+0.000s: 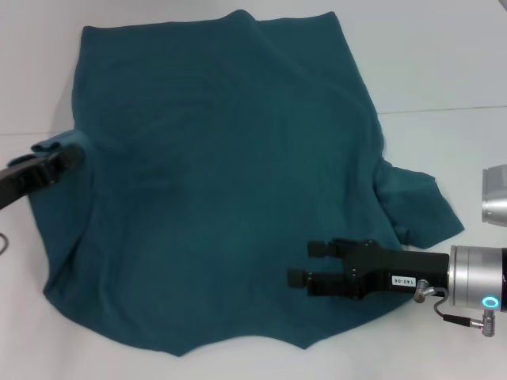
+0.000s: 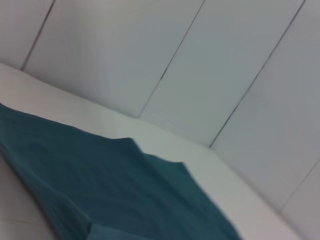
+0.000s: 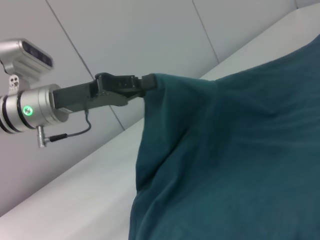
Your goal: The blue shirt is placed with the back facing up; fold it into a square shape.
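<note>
Black grippers on silver wrists (image 1: 475,277) with green ring lights, thin cables.

The blue shirt (image 1: 222,182) was soft matt cloth with gentle wrinkles. The table (image 1: 444,142) looked smooth and white, slightly glossy. Both the left gripper (image 1: 71,154) and the right gripper (image 1: 305,264) were matt black, probably plastic; the right wrist ring (image 1: 475,277) was brushed silver metal

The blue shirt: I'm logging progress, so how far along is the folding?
Barely begun. The blue shirt lies spread on the table, no fold made. In hand: the left gripper is shut on its sleeve edge, lifting it. The right gripper hangs open over the cloth near the neckline. Every fold remains.
</note>
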`<state>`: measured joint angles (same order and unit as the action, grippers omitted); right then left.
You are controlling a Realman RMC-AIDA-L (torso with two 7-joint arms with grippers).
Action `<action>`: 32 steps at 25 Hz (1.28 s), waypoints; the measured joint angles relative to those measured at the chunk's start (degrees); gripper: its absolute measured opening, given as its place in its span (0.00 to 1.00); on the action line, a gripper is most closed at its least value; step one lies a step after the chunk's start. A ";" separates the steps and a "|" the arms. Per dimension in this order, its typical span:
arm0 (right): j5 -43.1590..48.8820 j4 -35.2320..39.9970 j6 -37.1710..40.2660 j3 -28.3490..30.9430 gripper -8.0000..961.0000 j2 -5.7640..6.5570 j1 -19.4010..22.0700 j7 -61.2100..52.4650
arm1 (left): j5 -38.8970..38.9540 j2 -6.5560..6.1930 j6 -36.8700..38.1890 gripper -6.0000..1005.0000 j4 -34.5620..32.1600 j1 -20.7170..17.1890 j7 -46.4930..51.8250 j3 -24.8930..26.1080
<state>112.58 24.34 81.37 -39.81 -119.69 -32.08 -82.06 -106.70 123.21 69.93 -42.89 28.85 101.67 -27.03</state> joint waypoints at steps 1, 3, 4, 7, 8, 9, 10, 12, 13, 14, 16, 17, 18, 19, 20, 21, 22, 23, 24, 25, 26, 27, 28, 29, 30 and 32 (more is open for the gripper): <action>0.00 0.00 0.00 0.00 0.96 0.00 0.04 0.09 | 1.63 -0.03 -0.23 0.02 1.97 0.25 -0.59 0.15; 0.01 0.00 0.00 0.00 0.96 0.00 0.21 0.15 | 3.75 -0.10 -1.11 0.02 4.82 0.44 -1.71 0.41; 0.01 0.00 -0.01 0.00 0.96 0.00 0.31 0.15 | 4.31 -0.11 -1.44 0.02 5.40 0.44 -1.98 0.43; 0.01 0.01 -0.01 0.00 0.96 0.00 0.56 0.15 | 4.84 -0.05 -2.03 0.09 6.18 0.13 -2.53 0.19; 0.01 0.01 -0.01 0.00 0.96 0.00 0.59 0.15 | 4.77 0.01 -2.06 0.12 6.22 0.05 -2.75 0.00; 0.01 0.01 -0.01 -0.01 0.96 0.00 0.59 0.15 | 4.70 0.11 -2.06 0.15 6.26 -0.01 -2.96 -0.30; 0.01 0.01 -0.01 -0.03 0.96 0.00 0.58 0.15 | 4.59 0.25 -2.05 0.19 6.30 -0.08 -3.23 -0.62; 0.01 0.01 0.01 -0.07 0.96 0.00 0.52 0.15 | 4.51 0.43 -2.01 0.29 6.38 -0.14 -3.50 -0.93; 0.01 0.01 0.01 -0.10 0.96 0.00 0.51 0.14 | 4.51 0.49 -2.06 0.34 6.44 -0.18 -3.72 -1.02; 0.01 0.01 0.01 -0.14 0.96 0.00 0.50 0.11 | 4.58 0.50 -2.23 0.38 6.47 -0.43 -4.49 -0.88; 0.01 0.01 0.01 -0.20 0.96 0.00 0.49 0.02 | 4.85 0.53 -2.37 0.47 6.40 -0.78 -5.69 -0.37; 0.00 0.01 0.01 -0.20 0.96 0.00 0.49 -0.05 | 5.00 0.56 -2.55 0.50 6.35 -0.98 -6.61 0.11; 0.01 0.01 0.01 -0.21 0.96 0.00 0.50 -0.10 | 5.11 0.57 -2.73 0.53 6.28 -1.13 -7.28 0.51; 0.00 0.01 0.01 -0.21 0.96 0.00 0.52 -0.16 | 5.15 0.59 -3.23 0.57 6.28 -1.31 -8.27 0.98; 0.00 0.01 0.01 -0.19 0.96 0.00 0.53 -0.22 | 5.17 0.60 -3.66 0.60 6.29 -1.49 -8.99 1.19; 0.00 -0.04 0.02 -0.15 0.96 0.00 0.54 -0.27 | 5.17 0.60 -4.15 0.63 6.33 -1.65 -9.78 1.31; 0.00 -0.16 0.02 -0.11 0.96 0.00 0.53 -0.32 | 5.19 0.61 -4.77 0.66 6.45 -1.88 -10.80 1.30; 0.00 -0.25 0.02 -0.07 0.96 0.00 0.52 -0.35 | 5.18 0.62 -5.37 0.69 6.57 -2.08 -11.91 1.20; 0.00 -0.34 0.02 -0.02 0.96 0.00 0.43 -0.44 | 5.11 0.65 -5.78 0.72 6.71 -2.20 -12.75 1.10; 0.00 -0.39 0.02 0.01 0.96 0.00 0.31 -0.60 | 4.93 0.67 -6.19 0.75 6.97 -2.29 -13.82 0.93; 0.00 -0.43 0.05 0.03 0.96 0.00 0.15 -0.81 | 4.78 0.69 -6.43 0.78 7.23 -2.34 -14.50 0.80; 0.00 -0.46 0.11 0.04 0.96 0.00 0.01 -1.00 | 4.58 0.69 -6.69 0.81 7.62 -2.40 -15.36 0.71; 0.00 -0.47 0.17 0.05 0.96 0.00 -0.10 -1.16 | 4.53 0.70 -6.72 0.83 7.86 -2.51 -15.82 0.67; 0.00 -0.46 0.22 0.06 0.96 0.00 -0.18 -1.26 | 4.52 0.70 -6.72 0.86 7.99 -2.60 -16.06 0.68; -0.01 -0.37 0.24 0.08 0.96 0.00 -0.21 -1.44 | 4.49 0.71 -6.55 0.88 8.03 -2.89 -16.27 0.67; -0.17 -0.12 0.31 0.35 0.96 0.07 -0.25 -1.86 | 4.47 0.68 -5.86 0.90 7.66 -3.54 -16.30 0.66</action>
<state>112.41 24.22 81.68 -39.46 -119.62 -32.34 -83.92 -102.22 123.89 64.06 -35.23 25.31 85.38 -26.36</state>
